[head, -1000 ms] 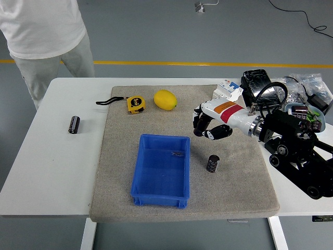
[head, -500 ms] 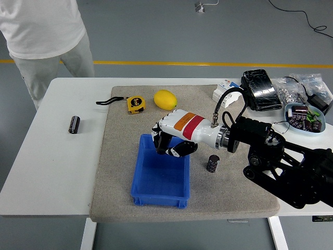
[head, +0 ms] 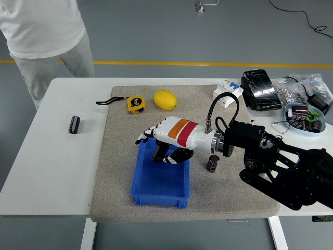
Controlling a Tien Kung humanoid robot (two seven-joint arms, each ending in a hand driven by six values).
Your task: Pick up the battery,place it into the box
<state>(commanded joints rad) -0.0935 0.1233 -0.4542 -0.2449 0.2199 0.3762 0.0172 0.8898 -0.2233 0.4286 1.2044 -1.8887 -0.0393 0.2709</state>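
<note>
Meanwhile, the right hand (head: 161,146) hovers over the blue box (head: 160,182), fingers spread, a battery still between them; another battery (head: 213,163) stands just beside it.

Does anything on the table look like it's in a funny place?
Yes. One battery lies on its side on the bare white table, far left, off the grey mat. Another battery stands upright on the mat, right of the blue box. Nothing looks spilled or broken.
</note>
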